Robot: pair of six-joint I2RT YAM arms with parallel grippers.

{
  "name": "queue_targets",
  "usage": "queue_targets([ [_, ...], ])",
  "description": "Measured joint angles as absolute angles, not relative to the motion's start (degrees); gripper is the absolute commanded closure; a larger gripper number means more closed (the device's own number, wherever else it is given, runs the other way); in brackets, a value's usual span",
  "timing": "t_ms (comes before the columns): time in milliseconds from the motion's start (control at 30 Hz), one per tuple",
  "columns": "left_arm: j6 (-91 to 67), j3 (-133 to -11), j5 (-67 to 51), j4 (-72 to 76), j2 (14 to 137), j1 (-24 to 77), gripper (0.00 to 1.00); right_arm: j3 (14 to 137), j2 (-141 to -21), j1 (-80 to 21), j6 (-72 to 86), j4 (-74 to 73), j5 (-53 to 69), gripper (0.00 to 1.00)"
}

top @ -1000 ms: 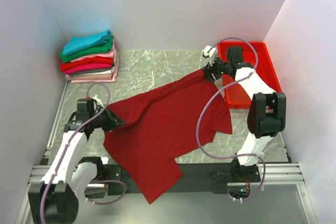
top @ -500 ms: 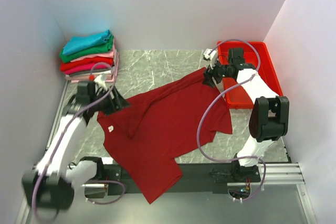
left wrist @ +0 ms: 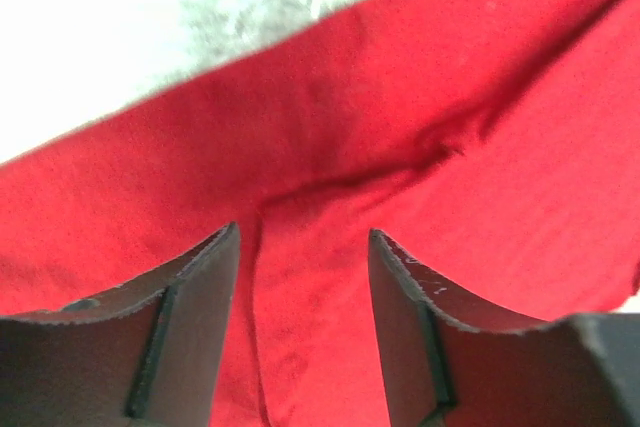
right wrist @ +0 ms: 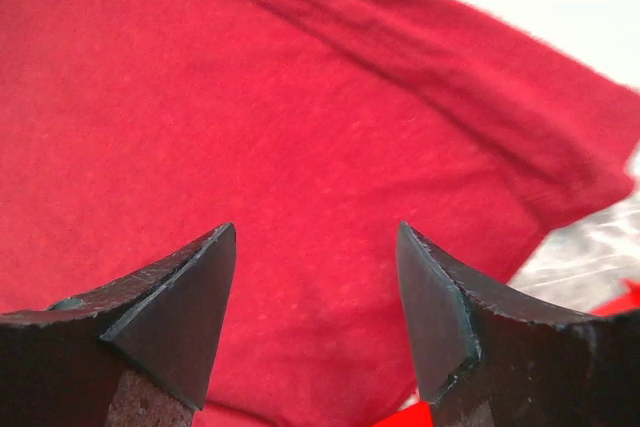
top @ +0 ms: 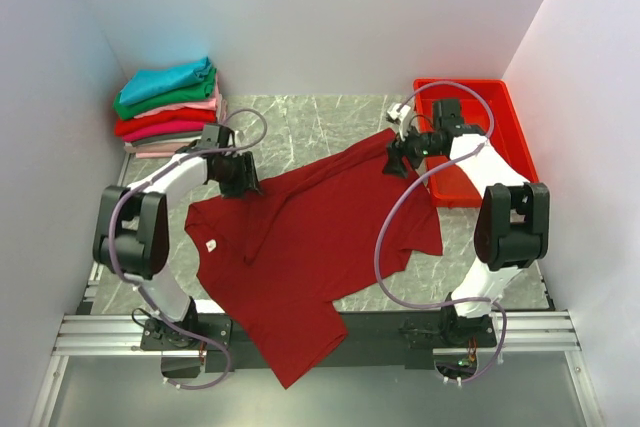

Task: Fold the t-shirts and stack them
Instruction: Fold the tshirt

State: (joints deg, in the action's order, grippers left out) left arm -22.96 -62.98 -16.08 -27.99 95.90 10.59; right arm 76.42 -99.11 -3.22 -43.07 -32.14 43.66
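Note:
A large dark red t-shirt (top: pixel 320 232) lies spread on the marble table, its white neck label (top: pixel 211 245) showing at the left. Its lower end hangs over the near edge. My left gripper (top: pixel 243 183) is open over the shirt's far-left edge. In the left wrist view (left wrist: pixel 303 247) a creased fold of red cloth (left wrist: pixel 400 117) lies between the fingers. My right gripper (top: pixel 395 159) is open over the shirt's far-right corner, and the right wrist view (right wrist: pixel 315 237) shows flat red cloth (right wrist: pixel 250 97) below it. A stack of folded t-shirts (top: pixel 170 107), teal on top, stands at the back left.
A rigid red plastic tray (top: pixel 497 117) stands at the back right, close beside the right gripper. White walls close in the table on three sides. Bare marble (top: pixel 300 127) shows between the stack and the tray.
My left gripper swung from the near left toward the back. My right gripper dropped a little. Both now stand open over the cloth.

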Motion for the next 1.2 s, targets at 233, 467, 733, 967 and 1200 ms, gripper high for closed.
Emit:
queue_targets([
  [233, -21.6, -65.1, -13.0, -29.5, 101.3, 11.7, 0.50, 73.2, -98.1, -3.2, -42.4, -32.2, 44.7, 0.29],
  [467, -21.6, -65.1, -13.0, -31.0, 102.7, 13.2, 0.66, 71.8, -96.0, -3.2, -41.4, -31.7, 46.0, 0.29],
  [733, -21.6, -64.8, -15.1, -31.3, 102.2, 14.3, 0.99, 71.5, -95.8, -2.9, -40.9, -31.2, 46.5, 0.29],
  [967, -21.8, -60.5, -22.1, -31.0, 97.3, 15.7, 0.99, 71.5, -95.1, -2.0, -40.5, -31.2, 46.9, 0.29],
  [1200, -25.0, -53.6, -29.1, -28.2, 92.3, 22.0, 0.56, 71.5, -94.6, -1.3, -40.3, -31.2, 47.2, 0.29],
])
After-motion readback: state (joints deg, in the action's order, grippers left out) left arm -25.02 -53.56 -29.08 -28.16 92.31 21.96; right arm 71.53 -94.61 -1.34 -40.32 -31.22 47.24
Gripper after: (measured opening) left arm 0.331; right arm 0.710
